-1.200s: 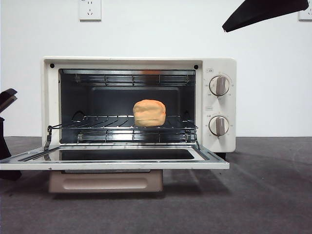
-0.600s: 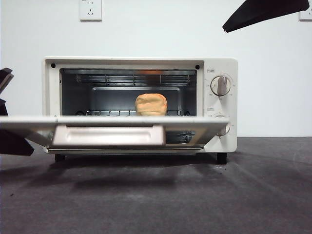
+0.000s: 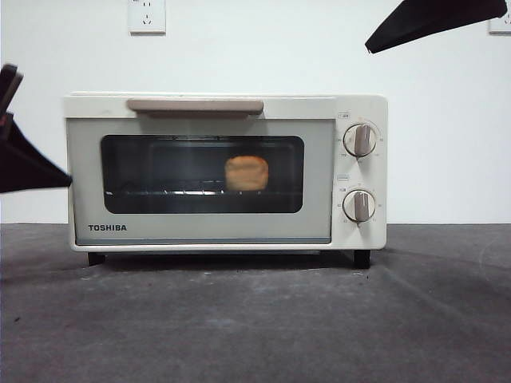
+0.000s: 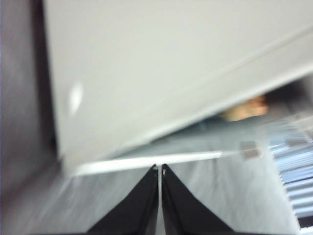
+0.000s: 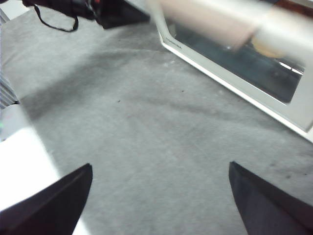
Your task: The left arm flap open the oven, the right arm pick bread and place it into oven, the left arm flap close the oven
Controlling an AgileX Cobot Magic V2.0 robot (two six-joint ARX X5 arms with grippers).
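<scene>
We see the oven point(image 3: 226, 171) door up, the bread point(image 3: 246, 172) inside on the rack behind the glass. Our left tool point(image 4: 159, 169) sits clenched, empty, beside the oven's left side; right tool point(image 5: 159, 196) released, waiting. We'd check the door seats flush.

Plain white wall point(image 3: 239, 48) carrying one white socket plate point(image 3: 147, 15) at upper left and the edge of a second plate point(image 3: 501, 25) at upper right, above a dark grey, felt-like tabletop point(image 3: 255, 319) under even, diffuse light.
</scene>
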